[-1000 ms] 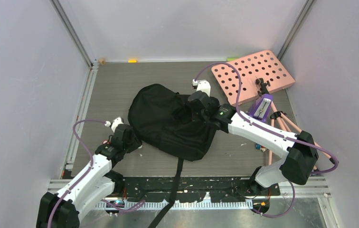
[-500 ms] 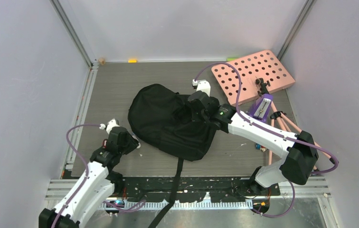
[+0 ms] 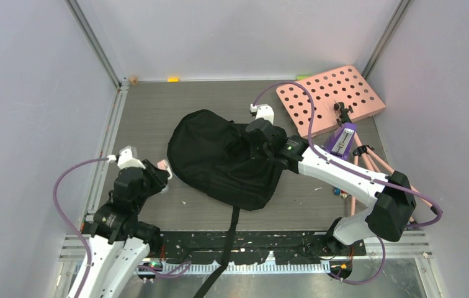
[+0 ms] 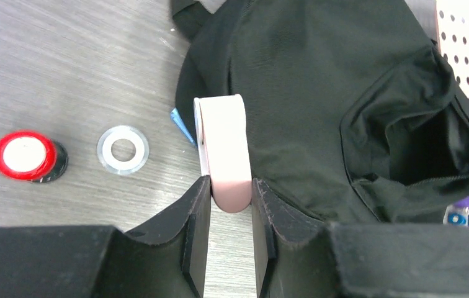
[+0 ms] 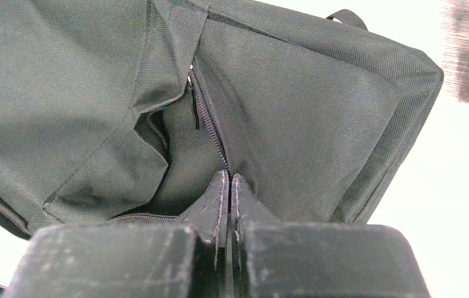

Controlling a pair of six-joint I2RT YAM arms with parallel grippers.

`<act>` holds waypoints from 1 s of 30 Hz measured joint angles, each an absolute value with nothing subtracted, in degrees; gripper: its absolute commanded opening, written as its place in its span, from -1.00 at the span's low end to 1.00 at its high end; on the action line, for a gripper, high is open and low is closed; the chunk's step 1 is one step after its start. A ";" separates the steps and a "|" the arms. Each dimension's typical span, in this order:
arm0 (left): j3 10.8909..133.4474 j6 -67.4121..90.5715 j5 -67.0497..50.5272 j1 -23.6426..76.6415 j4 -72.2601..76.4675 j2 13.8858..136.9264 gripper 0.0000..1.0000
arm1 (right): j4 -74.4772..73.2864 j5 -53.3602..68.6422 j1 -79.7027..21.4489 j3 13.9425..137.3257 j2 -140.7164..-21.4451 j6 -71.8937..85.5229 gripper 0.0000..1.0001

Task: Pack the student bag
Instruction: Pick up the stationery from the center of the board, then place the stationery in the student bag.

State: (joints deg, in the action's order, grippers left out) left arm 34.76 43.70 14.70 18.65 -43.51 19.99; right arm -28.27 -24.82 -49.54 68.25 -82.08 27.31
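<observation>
The student bag (image 3: 219, 161) lies flat on the table (image 3: 145, 112). The right gripper (image 5: 229, 177), jaws pressed together, pinches the bag's zipper edge. The left gripper (image 4: 230, 183), just left of the bag, clamps a pink rounded block (image 4: 223, 143).

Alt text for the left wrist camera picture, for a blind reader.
The left tool grips a pink rounded block between its fingers, in front of the black student bag. A red-capped item and a clear ring lie on the table at image left.
</observation>
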 measured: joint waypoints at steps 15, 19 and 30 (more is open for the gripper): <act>47.35 35.99 -17.76 20.10 -22.55 50.04 -0.96 | -28.23 -23.79 -49.36 68.25 -82.00 26.06 -0.99; 50.11 36.77 -23.86 23.14 -15.94 58.52 -0.96 | -28.27 -23.73 -49.36 68.25 -81.91 25.80 -0.99; 55.24 35.53 -28.53 31.38 -8.34 77.43 -1.00 | -28.47 -23.18 -49.36 68.69 -80.16 25.78 -1.00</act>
State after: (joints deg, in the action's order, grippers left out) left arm 55.24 35.53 -28.53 31.38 -8.34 77.43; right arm -28.47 -23.18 -49.36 68.69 -80.16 25.78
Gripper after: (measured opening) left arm 0.283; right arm 0.034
